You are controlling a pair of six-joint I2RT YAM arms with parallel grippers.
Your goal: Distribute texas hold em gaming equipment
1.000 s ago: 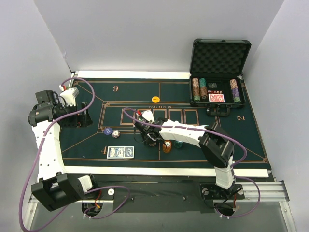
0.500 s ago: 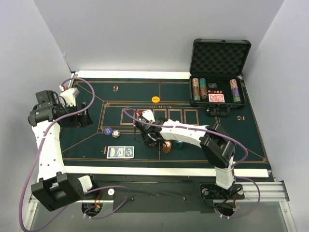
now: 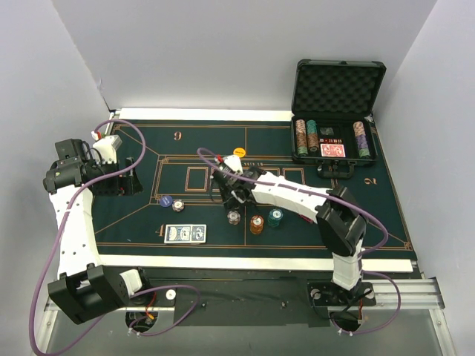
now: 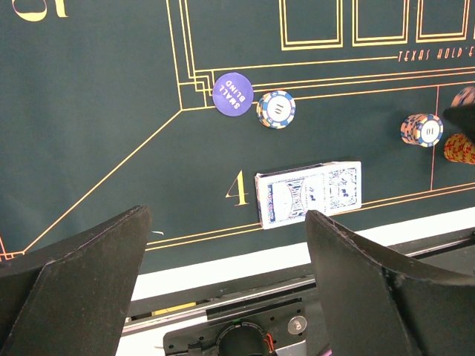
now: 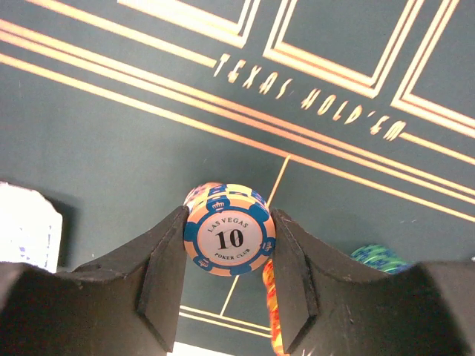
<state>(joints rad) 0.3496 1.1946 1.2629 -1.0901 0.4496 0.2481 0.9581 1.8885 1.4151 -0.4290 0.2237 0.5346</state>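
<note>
Chip-dealing step: right gripper pinching 10 chip by rim, centre frame; left gripper spread, idle. Next: level carry, gentle flat release.

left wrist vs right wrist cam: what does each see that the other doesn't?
Left wrist only: the purple small blind button, a single chip beside it, most of the two blue-backed decks by the 4, and the left gripper, open and empty.
Right wrist only: the teal chips, and the right gripper with fingers either side of the 10 stack; whether it grips is unclear.
Both: the 10 stack, the orange stack, the Texas Hold'em lettering, the green felt.
</note>
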